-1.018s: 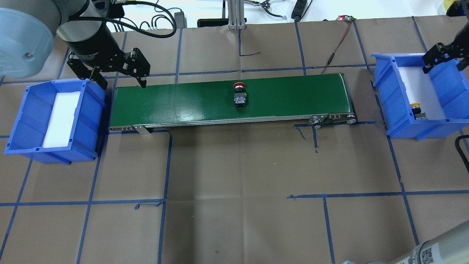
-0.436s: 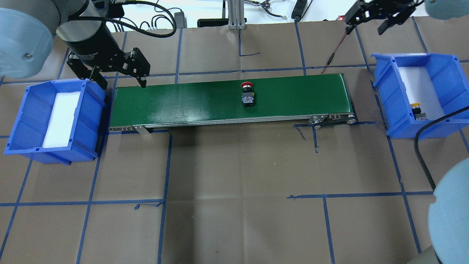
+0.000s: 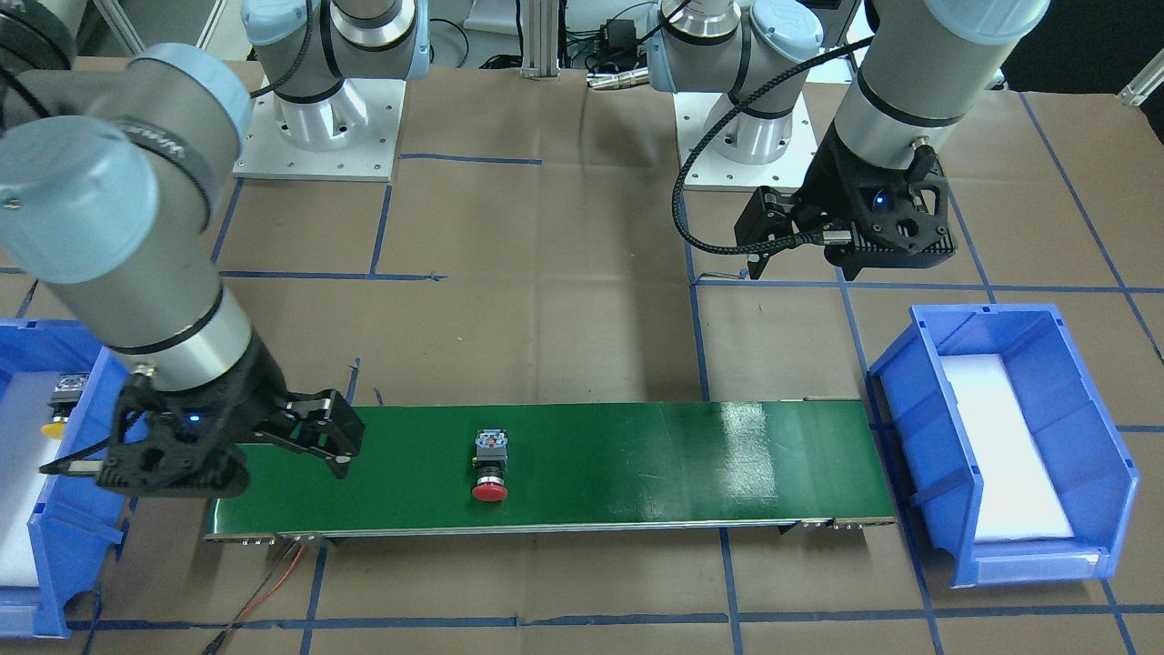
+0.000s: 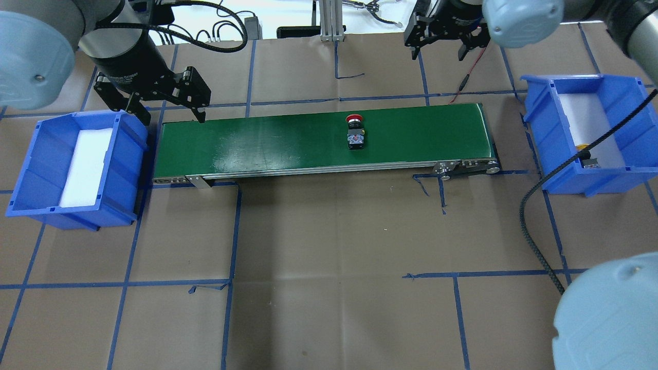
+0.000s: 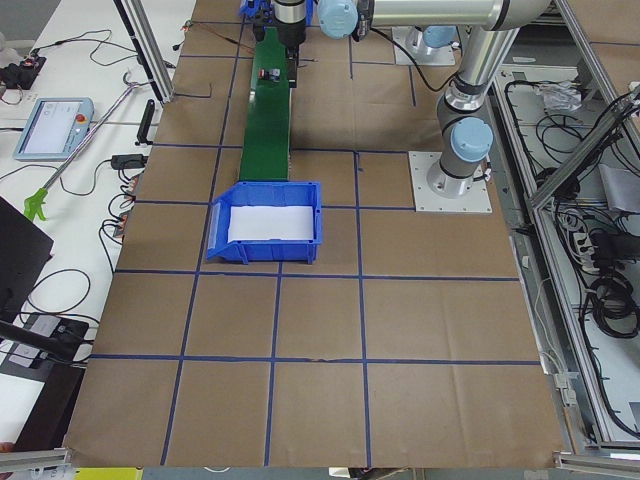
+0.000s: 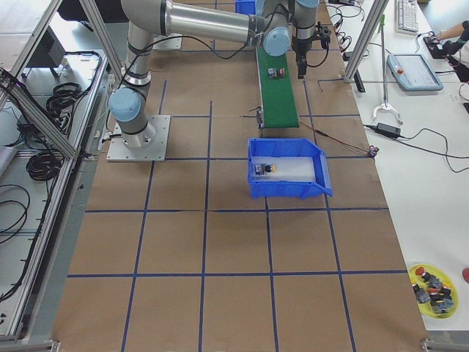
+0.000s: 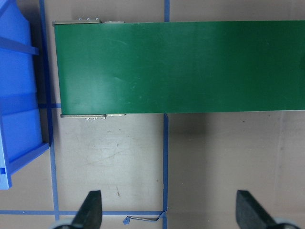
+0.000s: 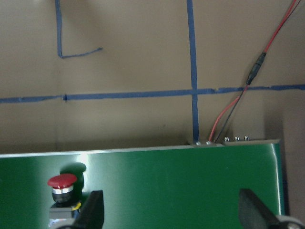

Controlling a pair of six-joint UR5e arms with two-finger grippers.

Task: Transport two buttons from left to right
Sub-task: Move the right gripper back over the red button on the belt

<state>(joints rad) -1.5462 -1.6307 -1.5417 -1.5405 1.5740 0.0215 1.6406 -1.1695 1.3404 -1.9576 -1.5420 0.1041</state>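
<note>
Red button (image 4: 355, 132) has ridden further toward the belt's (image 4: 257, 146) right end, and your right end effector (image 4: 437, 51) has swung off the right bin (image 4: 619, 128) to the belt's far edge.
Both have fingers apart, holding nothing. The left end effector (image 4: 173, 119) hovers over the belt's left end. Yellow button (image 3: 65, 393) is already in the right bin and the left bin (image 4: 31, 169) shows only white foam (image 4: 85, 164), so I reckon you're one pickup from done.

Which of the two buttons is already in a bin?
The yellow-capped button, lying in the blue bin on the robot's right side. The red-capped button sits in the open on the green conveyor belt, in no bin.
</note>
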